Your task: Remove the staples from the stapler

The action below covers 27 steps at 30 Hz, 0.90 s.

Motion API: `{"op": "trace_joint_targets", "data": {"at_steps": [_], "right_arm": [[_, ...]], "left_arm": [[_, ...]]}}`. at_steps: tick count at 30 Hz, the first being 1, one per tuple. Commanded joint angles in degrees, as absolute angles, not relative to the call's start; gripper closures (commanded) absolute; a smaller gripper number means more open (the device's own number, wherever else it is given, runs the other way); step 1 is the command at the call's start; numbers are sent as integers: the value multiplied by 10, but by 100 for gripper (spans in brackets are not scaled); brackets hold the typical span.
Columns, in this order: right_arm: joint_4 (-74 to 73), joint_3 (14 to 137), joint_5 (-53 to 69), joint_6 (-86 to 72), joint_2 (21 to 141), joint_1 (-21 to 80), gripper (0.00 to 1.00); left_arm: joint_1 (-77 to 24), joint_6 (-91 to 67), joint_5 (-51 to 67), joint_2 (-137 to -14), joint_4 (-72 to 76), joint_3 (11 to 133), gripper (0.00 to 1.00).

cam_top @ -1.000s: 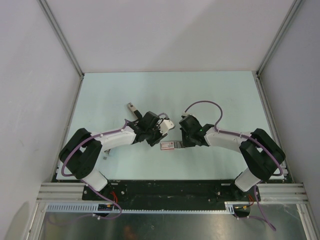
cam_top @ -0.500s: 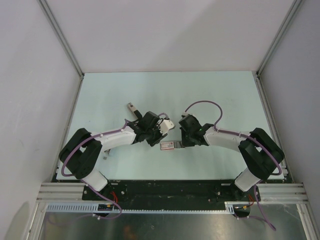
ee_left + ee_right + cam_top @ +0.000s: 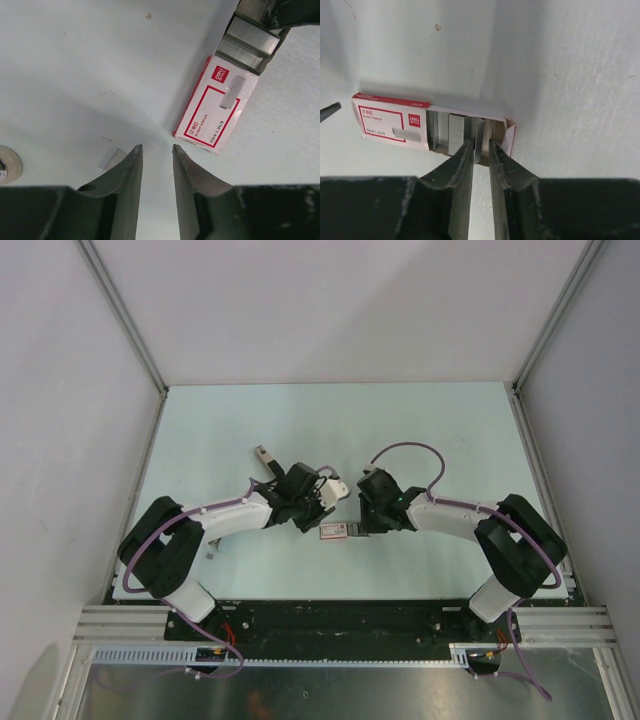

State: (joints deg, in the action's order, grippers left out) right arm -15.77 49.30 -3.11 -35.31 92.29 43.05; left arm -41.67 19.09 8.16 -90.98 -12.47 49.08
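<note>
Seen from above, two white and black robot arms reach inward over a pale green surface (image 3: 420, 420) and meet near its middle. Between them lies the task's item, which up close is a small staple box (image 3: 334, 531), white with red edging, flat on the surface near the front edge. Its inner tray is slid partly out toward the right arm, showing silver staple strips (image 3: 447, 132) packed side by side.

The left end effector (image 3: 156, 150) hovers just beside the box's closed end. Its fingers stand a narrow gap apart with nothing between them.

The right end effector (image 3: 479, 145) is at the open tray end. Its fingers are also only narrowly apart, and a thin tilted silver sliver stands between the tips. I cannot tell whether it is pinched or merely between them.

A loose bit of staple strip (image 3: 116, 159) lies on the surface by the left fingers. A small grey object (image 3: 262, 453) sits farther back, beyond the left arm.
</note>
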Motion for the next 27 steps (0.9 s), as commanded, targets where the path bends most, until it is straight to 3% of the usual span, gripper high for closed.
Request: {"op": "trace_joint_targets", "data": {"at_steps": [1, 15, 27], "right_arm": [[-162, 506, -22, -357, 893, 421, 76], [-175, 506, 9, -347, 837, 383, 76], [-168, 481, -7, -328, 862, 364, 86]], "left_arm": [[-417, 224, 100, -899, -109, 488, 65], [-417, 224, 85, -894, -109, 488, 65], [-412, 237, 71, -905, -110, 492, 65]]}}
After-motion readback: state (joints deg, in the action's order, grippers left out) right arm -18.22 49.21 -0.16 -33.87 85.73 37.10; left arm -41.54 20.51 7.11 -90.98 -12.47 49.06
